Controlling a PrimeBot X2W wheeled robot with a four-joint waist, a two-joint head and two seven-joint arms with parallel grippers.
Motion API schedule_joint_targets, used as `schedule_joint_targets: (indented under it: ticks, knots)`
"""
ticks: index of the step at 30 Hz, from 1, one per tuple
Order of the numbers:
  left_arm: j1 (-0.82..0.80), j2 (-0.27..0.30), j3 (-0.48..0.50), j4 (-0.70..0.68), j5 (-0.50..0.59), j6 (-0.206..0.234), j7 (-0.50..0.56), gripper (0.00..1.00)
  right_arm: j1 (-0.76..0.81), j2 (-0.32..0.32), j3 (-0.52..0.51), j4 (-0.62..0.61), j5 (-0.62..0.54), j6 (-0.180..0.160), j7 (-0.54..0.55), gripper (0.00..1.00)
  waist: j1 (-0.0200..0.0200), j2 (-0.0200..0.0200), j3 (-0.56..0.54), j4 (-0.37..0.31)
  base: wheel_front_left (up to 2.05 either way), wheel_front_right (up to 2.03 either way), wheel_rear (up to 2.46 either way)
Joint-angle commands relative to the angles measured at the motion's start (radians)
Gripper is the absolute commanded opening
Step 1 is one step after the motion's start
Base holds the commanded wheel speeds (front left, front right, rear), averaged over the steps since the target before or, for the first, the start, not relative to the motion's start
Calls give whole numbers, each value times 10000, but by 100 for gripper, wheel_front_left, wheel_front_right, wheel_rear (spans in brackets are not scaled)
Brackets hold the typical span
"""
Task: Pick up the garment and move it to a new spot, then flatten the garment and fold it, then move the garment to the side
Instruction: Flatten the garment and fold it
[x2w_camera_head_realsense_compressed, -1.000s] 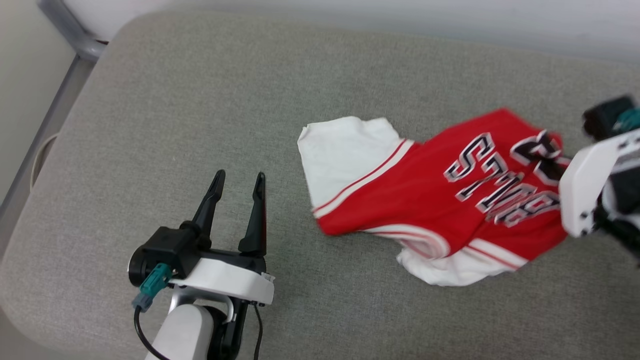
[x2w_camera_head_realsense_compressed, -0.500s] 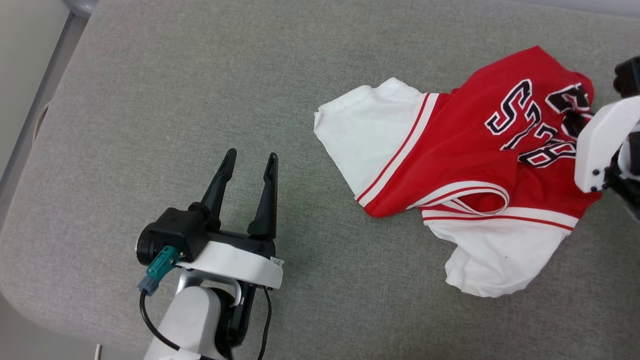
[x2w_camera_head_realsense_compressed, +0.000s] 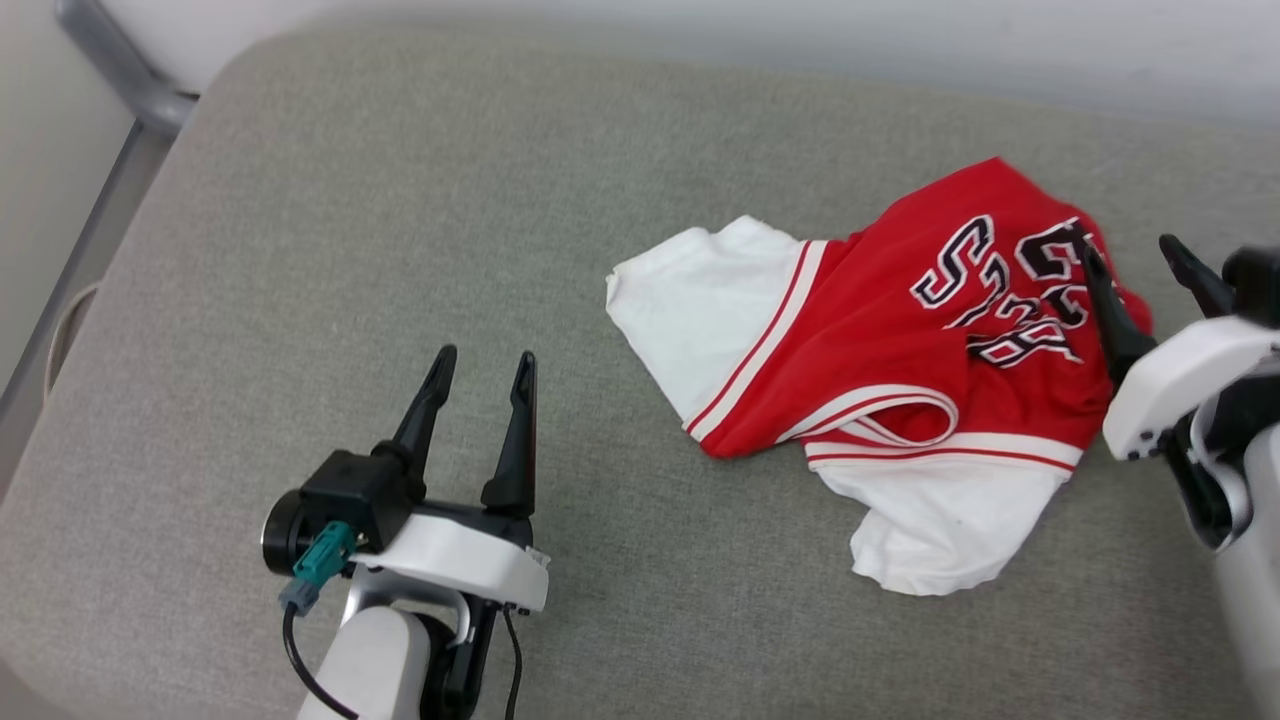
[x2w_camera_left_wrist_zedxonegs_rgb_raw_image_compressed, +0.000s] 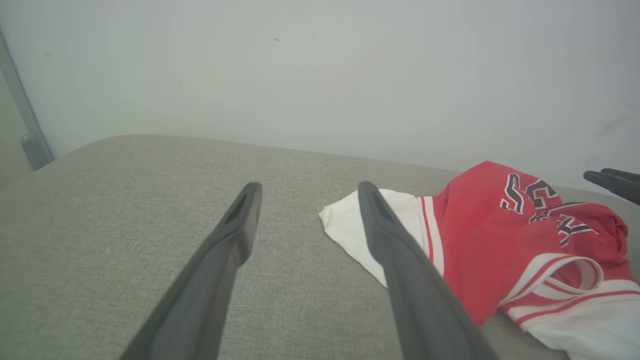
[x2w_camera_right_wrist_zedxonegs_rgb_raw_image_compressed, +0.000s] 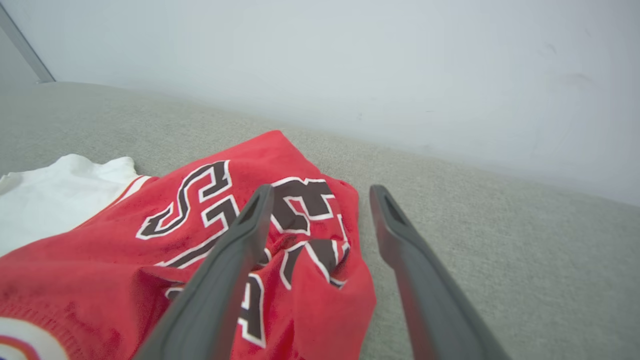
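Clerk: Entry one, left gripper (x2w_camera_head_realsense_compressed: 487, 353). Fingers spread, nothing held. It is poised over bare cushion (x2w_camera_head_realsense_compressed: 300, 250), well apart from the shirt.

Checker: And the shirt?

Clerk: Entry two, shirt (x2w_camera_head_realsense_compressed: 880, 370), red with white sleeves. It lies crumpled on the right half of the cushion with the black lettering (x2w_camera_head_realsense_compressed: 1000, 290) facing up, partly folded over on itself. One white sleeve (x2w_camera_head_realsense_compressed: 680, 310) spreads fairly flat toward the left gripper. The second sleeve (x2w_camera_head_realsense_compressed: 940, 530) sticks out at the near side.

Checker: Handling?

Clerk: Judged light and limp (thin cloth, going by the creases). It should hang and sag from any hold, with no stiffness to help. It is not fragile and is unlikely to slip from a firm pinch. A single flat layer may be hard to lift off the cushion, so a raised fold is the better place to grip.

Checker: Where to take hold?

Clerk: On the left, the outer hem of the white sleeve. On the right, the red ridge (x2w_camera_right_wrist_zedxonegs_rgb_raw_image_compressed: 325, 280) by the lettering, which stands up off the cushion.

Checker: Last entry?

Clerk: Entry three, right gripper (x2w_camera_head_realsense_compressed: 1129, 248). Fingers spread, clasping nothing. One finger sits over the shirt's red edge and the other over bare cushion just beside it. I cannot tell whether it touches the cloth.
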Motion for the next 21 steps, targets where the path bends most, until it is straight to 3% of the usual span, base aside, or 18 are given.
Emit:
schedule_joint_targets:
  ticks: [1,5,9,14,21]
  knots:
    - [167,12,43,47,53,-12,-26,100,328,115,-130,-183,-233,-14,-399,100,0,0,-429,-227,0,0,0]
    - [472,107,172,166,90,33,-26,100,1325,606,-419,-727,-582,-11,-1059,100,0,0,-911,-420,0,0,0]
    - [741,187,244,228,104,105,-26,100,2420,940,-253,-1498,-480,-14,-489,100,0,0,-1264,-628,0,0,0]
    - [1014,241,307,249,1,208,19,100,3447,700,798,-2577,399,-12,1558,100,0,0,-1473,-870,0,0,0]
    - [953,246,230,212,-69,228,97,100,3899,-324,2401,-4474,1643,-12,4684,100,0,0,-1448,-885,0,0,0]
